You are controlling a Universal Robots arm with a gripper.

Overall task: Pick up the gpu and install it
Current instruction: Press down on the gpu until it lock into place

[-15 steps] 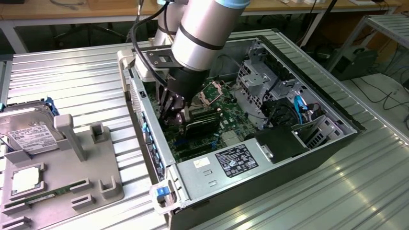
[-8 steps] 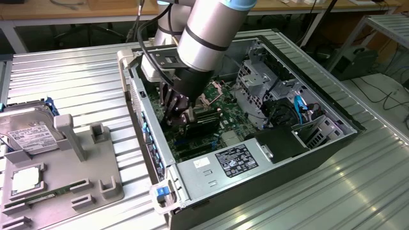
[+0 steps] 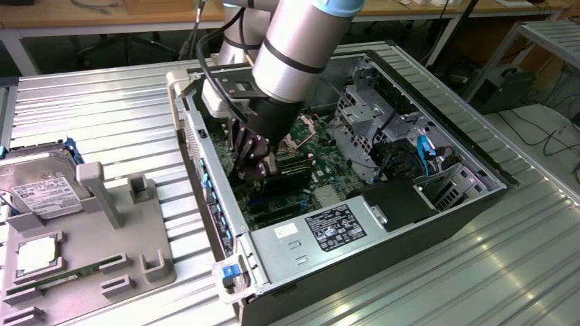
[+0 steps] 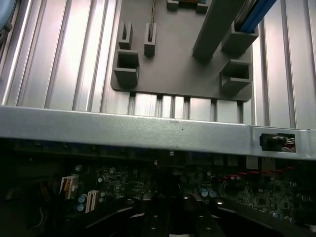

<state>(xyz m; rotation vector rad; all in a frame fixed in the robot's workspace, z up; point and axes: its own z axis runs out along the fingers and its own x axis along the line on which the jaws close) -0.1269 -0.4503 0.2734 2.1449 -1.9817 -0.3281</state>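
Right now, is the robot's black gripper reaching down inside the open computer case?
Yes, the black gripper is down inside the open metal computer case, just above the green motherboard.

Open computer case (image 3: pixel 453 204) beside grey holder tray (image 3: pixel 91 272) (hard drive (image 3: pixel 41 187) in it)

Arm (image 3: pixel 295 47): thick silver-grey round tube segments, light blue band at the upper joint, thin black ring partway down. Black wrist section below it, with a pale grey boxy block mounted on its side. Black cable runs alongside the tube. Tool (image 3: pixel 254 159): black, narrow, with dark fingers and some metallic glints.
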